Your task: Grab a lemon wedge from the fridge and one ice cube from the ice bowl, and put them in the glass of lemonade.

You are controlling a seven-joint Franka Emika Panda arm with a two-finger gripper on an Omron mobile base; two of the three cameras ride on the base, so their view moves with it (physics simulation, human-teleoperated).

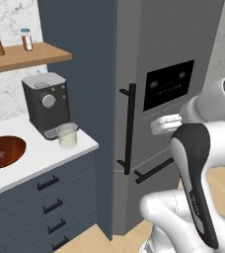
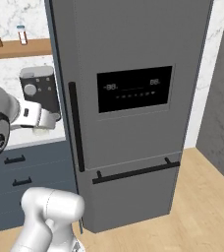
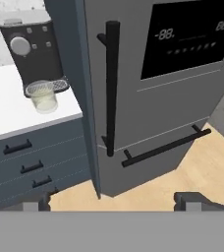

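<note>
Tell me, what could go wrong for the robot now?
The fridge is shut, so the lemon wedge inside is out of reach. The open gripper hangs away from the tall black handle and could miss it or slip off. The glass of lemonade stands near the counter edge beside the fridge, so a wide arm swing might knock it.

fridge (image 1: 154,99) R of bench (image 1: 35,163), door shut | coffee machine (image 1: 46,103) at bench rear | glass of lemonade (image 1: 67,136) just in front of it | ice bowl (image 1: 3,152) L of glass | shelf (image 1: 25,57) above w/ bottles
</note>
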